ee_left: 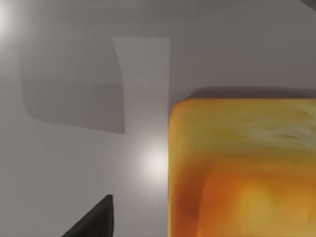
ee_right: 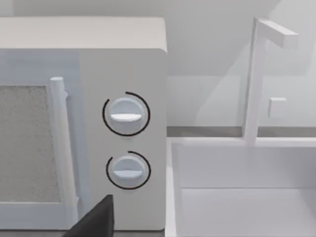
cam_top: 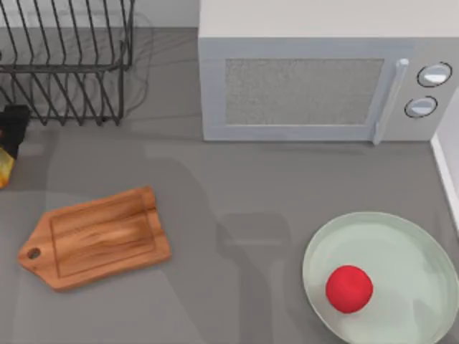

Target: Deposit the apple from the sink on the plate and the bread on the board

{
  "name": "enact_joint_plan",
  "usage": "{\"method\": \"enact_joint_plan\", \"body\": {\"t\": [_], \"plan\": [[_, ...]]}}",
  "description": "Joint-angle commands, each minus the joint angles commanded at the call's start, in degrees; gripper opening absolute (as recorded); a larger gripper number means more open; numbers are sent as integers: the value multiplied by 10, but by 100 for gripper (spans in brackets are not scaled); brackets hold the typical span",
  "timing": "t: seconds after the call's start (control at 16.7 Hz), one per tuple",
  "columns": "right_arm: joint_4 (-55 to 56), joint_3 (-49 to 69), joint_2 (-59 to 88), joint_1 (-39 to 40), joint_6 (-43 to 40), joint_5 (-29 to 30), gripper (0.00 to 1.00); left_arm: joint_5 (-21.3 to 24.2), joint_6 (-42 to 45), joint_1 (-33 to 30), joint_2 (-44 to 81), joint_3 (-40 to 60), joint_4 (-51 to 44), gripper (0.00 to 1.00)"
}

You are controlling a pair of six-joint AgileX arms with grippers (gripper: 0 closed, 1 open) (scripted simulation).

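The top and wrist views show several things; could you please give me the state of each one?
Apple: resting on the plate.
Plate: flat on the table, holding the apple.
Bread: close under the left gripper, not yet on the board.
Board: flat, bare.
Microwave: door shut.
Sink: nothing visible in it.

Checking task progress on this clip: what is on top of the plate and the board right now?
The apple rests on the plate. The board carries nothing. The bread sits at the table's left edge by the left gripper.
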Motion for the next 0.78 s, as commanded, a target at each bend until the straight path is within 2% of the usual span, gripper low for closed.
{"method": "enact_joint_plan", "body": {"t": [0.18, 0.78], "plan": [[0, 0, 0, 0, 0, 0, 100, 0, 0, 0, 0, 0, 0, 100], [0, 0, 0, 0, 0, 0, 100, 0, 0, 0, 0, 0, 0, 25]]}}
